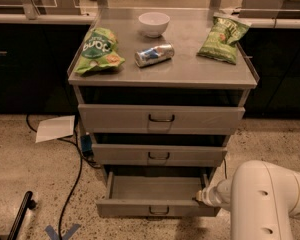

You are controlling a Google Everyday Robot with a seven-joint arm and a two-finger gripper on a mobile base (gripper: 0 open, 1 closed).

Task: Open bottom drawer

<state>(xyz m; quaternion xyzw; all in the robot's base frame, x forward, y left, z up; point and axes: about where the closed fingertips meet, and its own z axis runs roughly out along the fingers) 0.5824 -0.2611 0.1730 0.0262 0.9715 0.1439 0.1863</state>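
Observation:
The bottom drawer is the lowest grey front of the cabinet, with a small dark loop handle. It stands pulled out and I look down into its bare inside. My gripper is at the drawer's right front corner, at the end of the white arm. Only its tip shows past the arm. The middle drawer and the wider top drawer sit above, closed.
On the cabinet top lie a white bowl, a can on its side and two green chip bags. A paper sheet and dark cables lie on the floor at left.

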